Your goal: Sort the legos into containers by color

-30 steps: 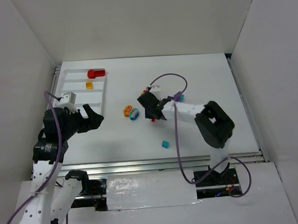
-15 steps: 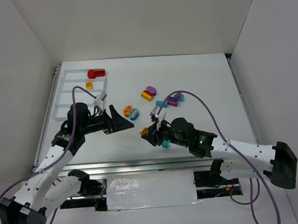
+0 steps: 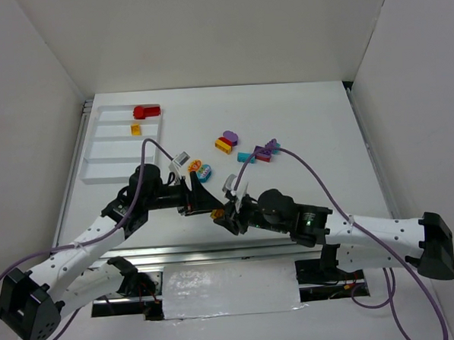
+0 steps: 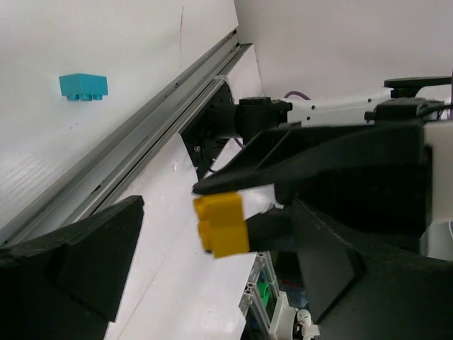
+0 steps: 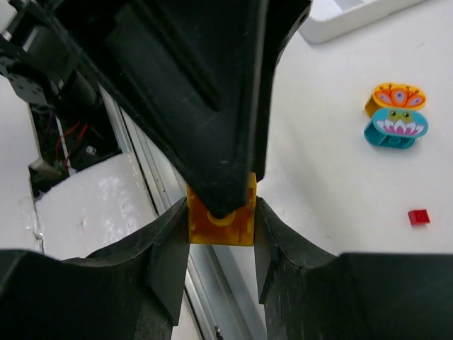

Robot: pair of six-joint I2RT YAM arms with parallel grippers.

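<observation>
Right claw (image 4: pixel 244 212) pinches a yellow brick (image 4: pixel 222 227); a teal brick (image 4: pixel 83 86) lies beyond.

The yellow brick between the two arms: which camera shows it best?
The left wrist view: the yellow brick shows nearly whole. The right wrist view shows one face pinched in the right gripper, partly behind the left gripper. The top view shows only a speck.
</observation>
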